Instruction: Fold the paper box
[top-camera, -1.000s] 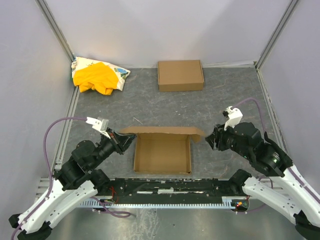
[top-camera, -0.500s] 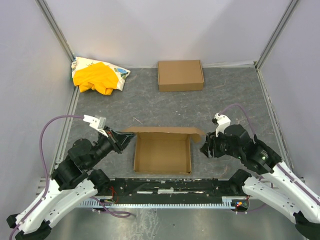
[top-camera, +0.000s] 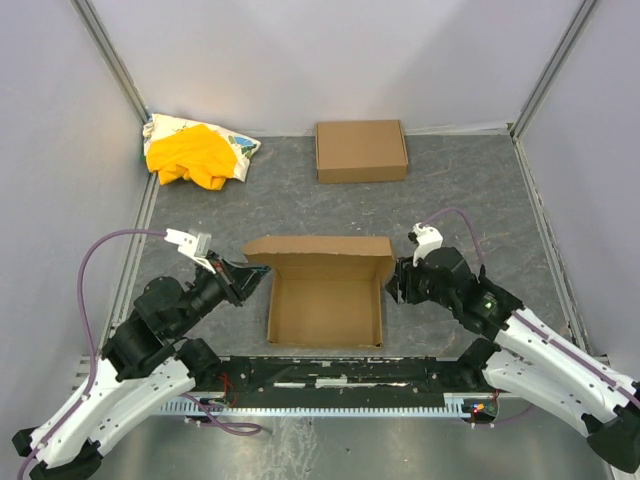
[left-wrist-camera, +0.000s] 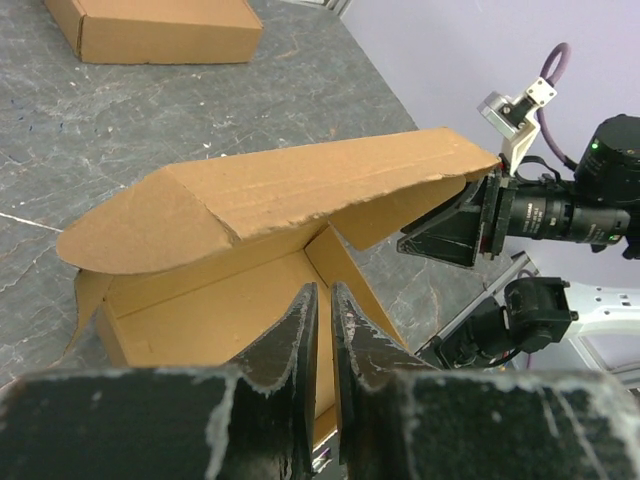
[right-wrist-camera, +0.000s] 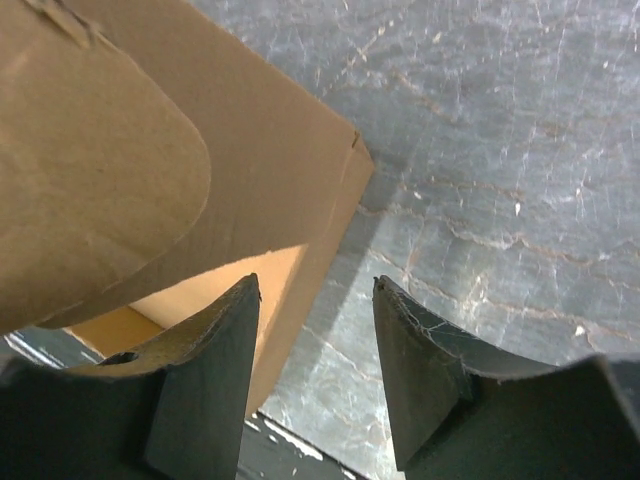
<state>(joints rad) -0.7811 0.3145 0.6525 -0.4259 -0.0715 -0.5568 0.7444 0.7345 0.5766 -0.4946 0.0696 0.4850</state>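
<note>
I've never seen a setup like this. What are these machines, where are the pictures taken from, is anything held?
Two robot arms stand at a table, each ending in a two-finger gripper. One picture looks down from above; the others come from a camera on each wrist. On the table lie the paper box, its lid half raised, a flat closed box and a yellow cloth. The left gripper is nearly shut beside the box's left corner; the right gripper is open at the lid's right end. Neither visibly holds anything.

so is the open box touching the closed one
Apart. Top view shows bare table between the open box and the closed box behind it.
</note>
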